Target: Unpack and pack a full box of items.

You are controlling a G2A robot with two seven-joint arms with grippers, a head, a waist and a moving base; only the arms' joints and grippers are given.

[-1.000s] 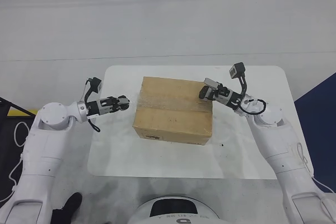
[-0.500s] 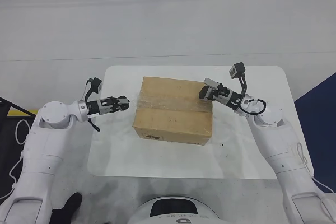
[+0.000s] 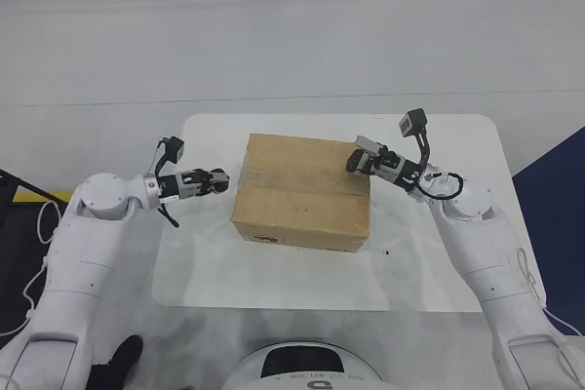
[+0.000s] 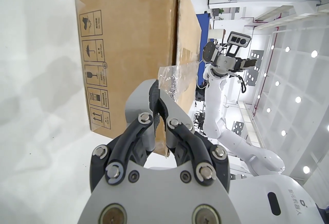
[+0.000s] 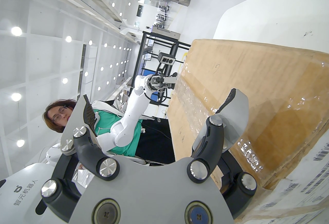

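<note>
A closed brown cardboard box [image 3: 302, 195] stands in the middle of the white table [image 3: 439, 263], with clear tape along its top seam. My left gripper [image 3: 217, 179] is level with the box's left upper edge. In the left wrist view it [image 4: 157, 87] is shut and empty, just short of the end of the clear tape [image 4: 177, 75] on the box [image 4: 128, 42]. My right gripper [image 3: 356, 161] is at the box's right top edge. It [image 5: 160, 96] stands open there, one finger [image 5: 235, 104] over the taped top of the box [image 5: 257, 75].
The box takes up the table's centre, with bare table in front of it [image 3: 273, 283] and to both sides. A white shipping label [image 5: 308, 184] is on the box's right side. A dark blue panel [image 3: 575, 214] stands beyond the table's right edge.
My left arm has shifted slightly toward the box, still holding nothing. The right arm and the box have not moved.
</note>
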